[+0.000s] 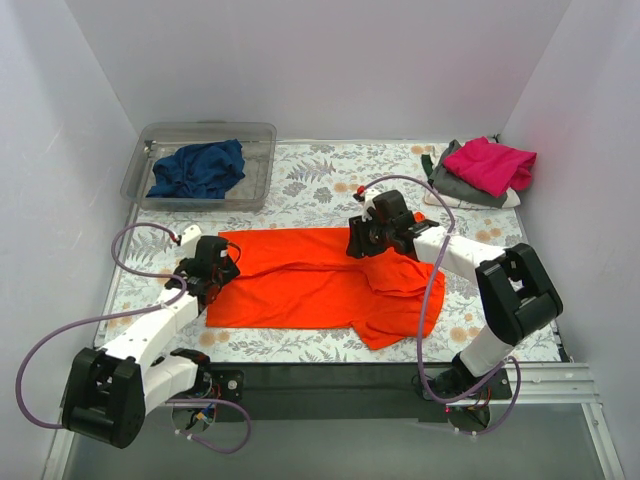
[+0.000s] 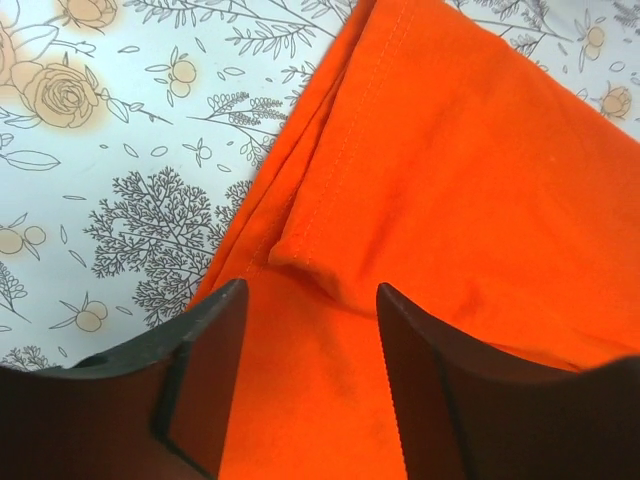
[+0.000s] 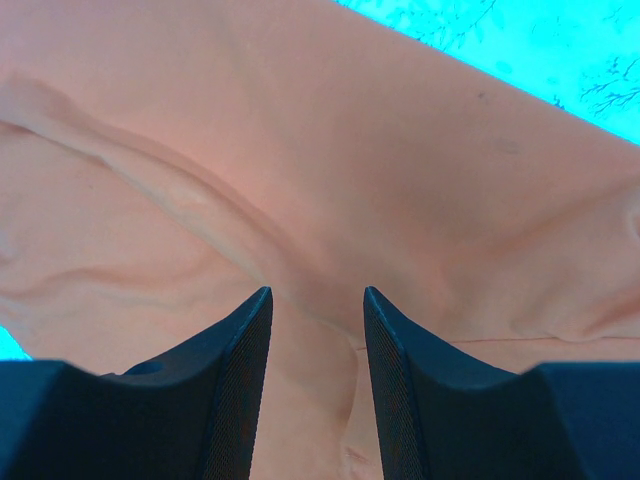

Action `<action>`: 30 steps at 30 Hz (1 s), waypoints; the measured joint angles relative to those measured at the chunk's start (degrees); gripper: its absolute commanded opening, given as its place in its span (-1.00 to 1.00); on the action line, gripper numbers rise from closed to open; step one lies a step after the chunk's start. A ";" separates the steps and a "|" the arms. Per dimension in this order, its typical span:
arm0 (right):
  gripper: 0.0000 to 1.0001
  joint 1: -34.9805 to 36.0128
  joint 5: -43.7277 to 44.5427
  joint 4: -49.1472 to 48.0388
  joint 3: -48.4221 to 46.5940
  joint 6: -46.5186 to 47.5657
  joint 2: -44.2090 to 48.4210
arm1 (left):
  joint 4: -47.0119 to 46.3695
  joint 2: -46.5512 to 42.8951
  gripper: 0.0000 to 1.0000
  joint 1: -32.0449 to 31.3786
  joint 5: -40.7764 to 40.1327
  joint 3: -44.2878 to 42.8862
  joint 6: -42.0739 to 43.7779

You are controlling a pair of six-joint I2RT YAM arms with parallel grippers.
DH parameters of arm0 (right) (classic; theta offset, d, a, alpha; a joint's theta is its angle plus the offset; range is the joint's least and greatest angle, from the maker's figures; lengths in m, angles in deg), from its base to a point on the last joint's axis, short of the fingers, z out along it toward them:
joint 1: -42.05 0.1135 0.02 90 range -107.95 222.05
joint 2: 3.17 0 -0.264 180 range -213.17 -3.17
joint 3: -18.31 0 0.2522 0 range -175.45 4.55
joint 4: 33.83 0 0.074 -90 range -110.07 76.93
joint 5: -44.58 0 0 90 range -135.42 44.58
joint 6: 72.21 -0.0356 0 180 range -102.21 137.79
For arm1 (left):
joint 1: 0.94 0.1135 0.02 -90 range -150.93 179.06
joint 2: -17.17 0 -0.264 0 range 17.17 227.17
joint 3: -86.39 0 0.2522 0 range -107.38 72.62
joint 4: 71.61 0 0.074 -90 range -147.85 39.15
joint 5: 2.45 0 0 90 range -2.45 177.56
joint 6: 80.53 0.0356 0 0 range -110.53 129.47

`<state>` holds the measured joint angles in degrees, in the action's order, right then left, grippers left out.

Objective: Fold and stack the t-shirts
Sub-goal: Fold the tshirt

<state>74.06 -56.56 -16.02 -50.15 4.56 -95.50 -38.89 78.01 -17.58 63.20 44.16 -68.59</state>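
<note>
The orange-red t-shirt (image 1: 310, 285) is spread mid-table. A navy t-shirt (image 1: 198, 168) is kept in the tub (image 1: 255, 135) far left. The pink t-shirt (image 1: 490, 163) is stacked on the grey t-shirt (image 1: 462, 188) far right. The left gripper (image 2: 312, 290) and right gripper (image 3: 317, 292) are held spread over orange cloth, with nothing pinched. The doubled hem (image 2: 300, 215) is shown only by the left wrist view.

Robot lab test cell, not home or shop. Plain white walls (image 1: 300, 60) boxed bench (image 1: 320, 180) on three sides. Flower-print cover lay over bench. Two white-and-black robot arms, left arm (image 1: 150, 335) and right arm (image 1: 470, 265), sat bolted to dark base strip (image 1: 330, 380) at near edge. Purple cables (image 1: 113, 250) looped loose beside arms. Bare aluminium rail (image 1: 565, 385) ran at near right. Props few: clear plastic tub (image 1: 260, 170), orange-red t-shirt (image 1: 300, 285) spread out, small shirt pile (image 1: 480, 170) in far right corner.
</note>
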 measured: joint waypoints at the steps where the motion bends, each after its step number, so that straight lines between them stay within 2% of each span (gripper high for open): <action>1: -0.25 0.11 0.02 0.02 0.00 0.09 -0.42 | 0.35 -0.57 0.09 -0.02 -0.31 0.00 -0.22; 8: -0.26 1.42 1.18 0.09 -0.26 0.48 -2.49 | -0.28 -0.33 0.18 -0.04 -0.42 -1.53 0.35; 20: -0.27 4.74 5.07 0.07 -1.11 0.57 -5.77 | -12.81 13.35 0.20 -1.27 5.86 -6.10 3.69; 30: -0.28 5.38 5.64 0.07 1.81 -0.04 -4.48 | -21.46 23.21 0.36 -1.62 9.33 -6.21 3.93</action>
<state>79.44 -50.92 -15.95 -48.34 4.52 -99.98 -60.35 101.22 -19.20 72.53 37.95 -64.66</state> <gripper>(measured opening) 0.358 0.675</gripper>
